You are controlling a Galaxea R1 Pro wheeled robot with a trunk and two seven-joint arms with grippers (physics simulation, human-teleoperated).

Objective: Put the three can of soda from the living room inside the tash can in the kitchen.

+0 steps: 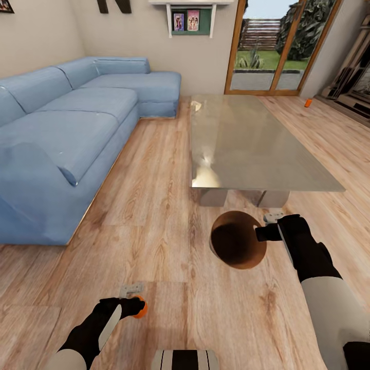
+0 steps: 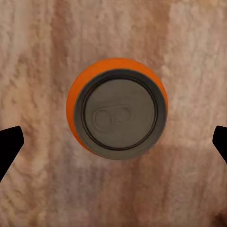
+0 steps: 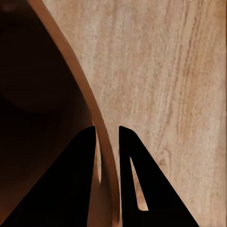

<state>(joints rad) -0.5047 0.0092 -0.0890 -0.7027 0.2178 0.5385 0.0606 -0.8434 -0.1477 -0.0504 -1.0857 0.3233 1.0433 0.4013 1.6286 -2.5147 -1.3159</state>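
Our right gripper (image 3: 108,142) pinches the trash can (image 1: 237,241) rim. Our left gripper (image 2: 113,142) hangs wide over an orange soda can (image 2: 117,109) on the floor (image 1: 169,246).

Orange soda can (image 2: 116,109), grey top; brown-lined trash can (image 1: 237,239); blue sofa (image 1: 67,133).

Wood floor (image 1: 154,216) throughout. Blue sofa (image 1: 67,128) at left, glass table (image 1: 246,144) at centre, glazed door (image 1: 280,46) at upper right, wall shelf (image 1: 191,15) at top.
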